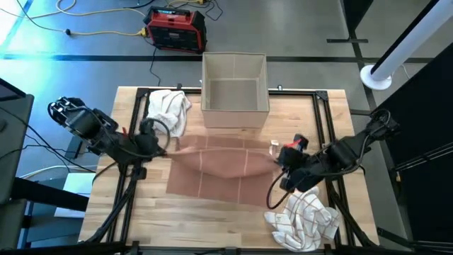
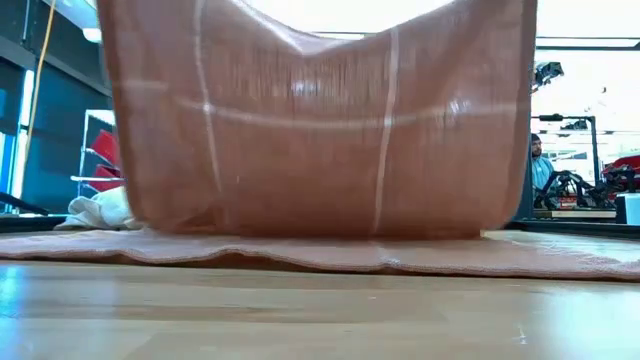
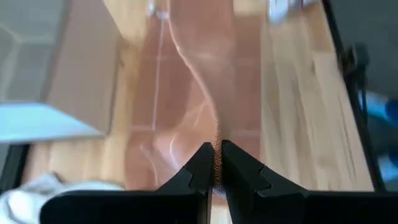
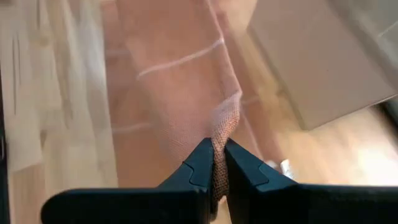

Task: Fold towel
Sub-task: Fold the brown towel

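Over the middle of the wooden tabletop, a terracotta-coloured towel with thin pale grid lines is hanging between the two arms, its far edge lifted while its near part is lying flat on the wood. The left pincer is sitting at the towel's left far corner, clenched on the fabric; in the left wrist view its two dark fingers are pressing together with a strip of the towel caught between them. The right pincer is grasping the opposite far corner in the same way, and the right wrist view is showing its fingers nipping a bunched fold of the towel. From the low view the raised half of the towel is sagging like a curtain between the two grips, with its lower half spreading along the tabletop beneath it.

A beige open-topped box is standing at the far edge of the tabletop, just beyond the towel. A crumpled white cloth is lying near the left of the box, and a crumpled white checked cloth is lying at the near right corner. A red and black case is sitting on the floor beyond the tabletop. A person is showing in the room at the right of the low view
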`<state>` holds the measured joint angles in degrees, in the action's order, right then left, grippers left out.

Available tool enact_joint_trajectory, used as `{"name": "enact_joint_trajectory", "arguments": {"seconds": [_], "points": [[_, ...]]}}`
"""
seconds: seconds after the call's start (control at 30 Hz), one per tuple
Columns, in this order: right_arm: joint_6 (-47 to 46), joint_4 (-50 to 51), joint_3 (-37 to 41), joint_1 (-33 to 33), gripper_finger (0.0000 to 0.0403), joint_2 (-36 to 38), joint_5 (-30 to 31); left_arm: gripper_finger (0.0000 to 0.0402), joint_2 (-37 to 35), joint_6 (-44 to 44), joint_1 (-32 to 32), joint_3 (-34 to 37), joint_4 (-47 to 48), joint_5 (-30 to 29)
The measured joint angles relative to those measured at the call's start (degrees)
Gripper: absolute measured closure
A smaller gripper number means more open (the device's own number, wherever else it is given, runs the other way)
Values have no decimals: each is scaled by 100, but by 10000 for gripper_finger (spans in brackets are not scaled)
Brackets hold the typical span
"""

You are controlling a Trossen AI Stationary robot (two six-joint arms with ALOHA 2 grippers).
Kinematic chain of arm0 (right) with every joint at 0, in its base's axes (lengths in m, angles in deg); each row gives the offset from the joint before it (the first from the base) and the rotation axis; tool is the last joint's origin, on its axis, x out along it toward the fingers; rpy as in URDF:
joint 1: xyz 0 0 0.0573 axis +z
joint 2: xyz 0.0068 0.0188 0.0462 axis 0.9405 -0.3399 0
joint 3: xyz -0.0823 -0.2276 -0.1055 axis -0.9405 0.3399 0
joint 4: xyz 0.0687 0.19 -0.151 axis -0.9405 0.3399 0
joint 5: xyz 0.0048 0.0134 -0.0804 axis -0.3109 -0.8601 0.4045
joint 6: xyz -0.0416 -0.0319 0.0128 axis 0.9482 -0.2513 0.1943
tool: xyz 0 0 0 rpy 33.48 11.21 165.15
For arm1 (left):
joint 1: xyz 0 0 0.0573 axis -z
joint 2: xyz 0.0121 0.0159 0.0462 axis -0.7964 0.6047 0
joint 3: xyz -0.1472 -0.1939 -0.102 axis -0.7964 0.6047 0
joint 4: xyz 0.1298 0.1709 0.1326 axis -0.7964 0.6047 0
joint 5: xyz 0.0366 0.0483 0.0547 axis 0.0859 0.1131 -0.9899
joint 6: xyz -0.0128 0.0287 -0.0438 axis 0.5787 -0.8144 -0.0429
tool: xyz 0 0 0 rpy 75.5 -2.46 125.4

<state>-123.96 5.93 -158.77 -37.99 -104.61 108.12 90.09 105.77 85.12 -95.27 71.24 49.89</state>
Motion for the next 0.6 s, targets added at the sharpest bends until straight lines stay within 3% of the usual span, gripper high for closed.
{"name": "enact_joint_trajectory", "arguments": {"seconds": [0.1, 0.17, 0.37, 0.43, 0.5, 0.6], "points": [[44, -242, 441, -68, 393, -3, -143, 387, -13, 0, -254, 378, 16, 184], [12, -181, 649, -191, 393, -7, 217, 387, -9, -151, -503, 575, 28, -187], [242, 547, 516, -628, 393, 2, 2723, 387, -19, -1831, -1399, 718, -232, -2664], [513, 585, 312, -727, 393, 43, 3413, 387, -38, -2367, -1694, 616, -590, -3194], [701, 553, 143, -790, 393, 90, 3512, 387, -109, -2613, -1947, 528, -913, -3088], [699, 538, 208, -787, 393, 125, 3051, 387, -215, -2542, -2122, 567, -1027, -2264]]}}
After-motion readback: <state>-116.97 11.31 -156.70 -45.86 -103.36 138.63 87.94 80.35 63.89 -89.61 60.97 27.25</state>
